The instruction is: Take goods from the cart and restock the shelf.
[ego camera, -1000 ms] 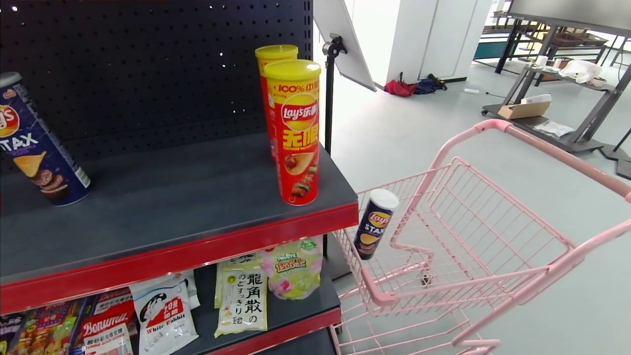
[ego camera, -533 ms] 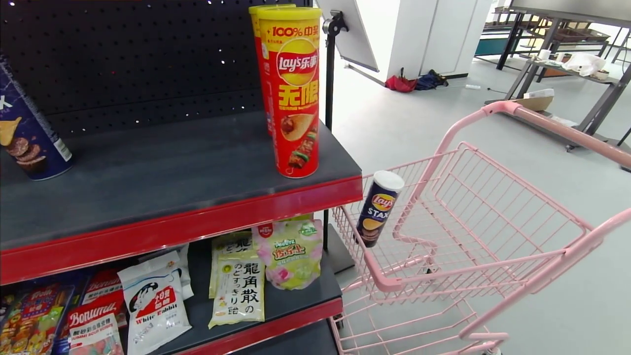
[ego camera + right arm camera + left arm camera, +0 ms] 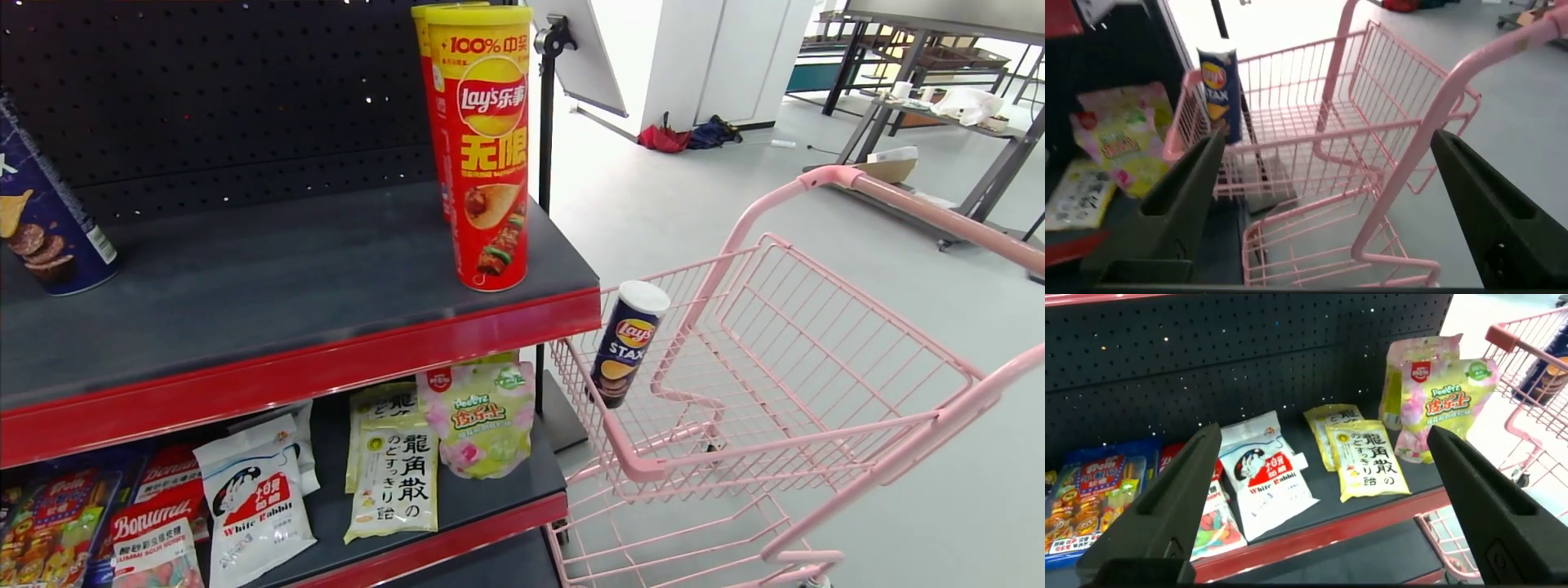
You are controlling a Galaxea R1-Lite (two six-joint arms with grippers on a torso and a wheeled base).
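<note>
Looks like a right gripper (image 3: 1324, 140) job: gaping wide, empty, aimed at cart (image 3: 629, 467) with can (image 3: 629, 343) roughly upright, possibly leaning, in corner by shelf (image 3: 286, 269); left gripper (image 3: 1323, 431) equally open, empty, farther off.

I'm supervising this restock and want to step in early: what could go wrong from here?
The blue can stands tall in the pink cart's corner beside the shelf; an off-centre grasp by the right gripper could topple it. The red cans stand at the shelf's right end near its front edge, so lifting the can past them may knock one off.
</note>
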